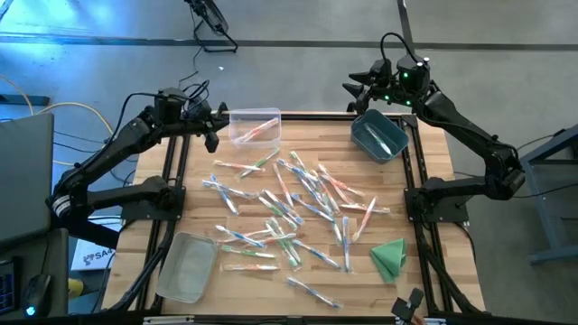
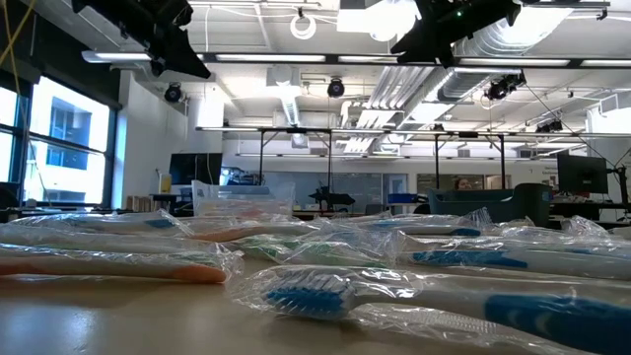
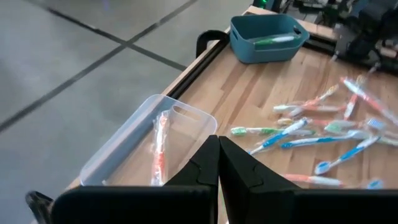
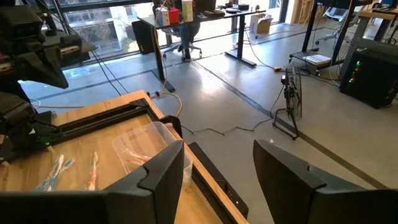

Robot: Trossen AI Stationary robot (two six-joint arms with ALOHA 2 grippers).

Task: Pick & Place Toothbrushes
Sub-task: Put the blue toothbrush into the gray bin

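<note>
Several toothbrushes (image 1: 289, 203), wrapped in clear film, lie scattered over the middle of the wooden table (image 1: 433, 149). A clear bin (image 1: 255, 126) at the far left holds an orange toothbrush (image 3: 158, 152). A teal bin (image 1: 379, 135) at the far right holds a green one (image 3: 273, 40). My left gripper (image 3: 218, 142) hangs shut and empty in the air just left of the clear bin. My right gripper (image 4: 217, 149) is open and empty, raised beyond the teal bin's far edge.
A folded green cloth (image 1: 388, 257) lies near the right front corner. A second clear tray (image 1: 187, 266) sits at the left front. Black frame rails (image 1: 176, 171) run along both sides of the table. In the low view, wrapped toothbrushes (image 2: 325, 291) fill the foreground.
</note>
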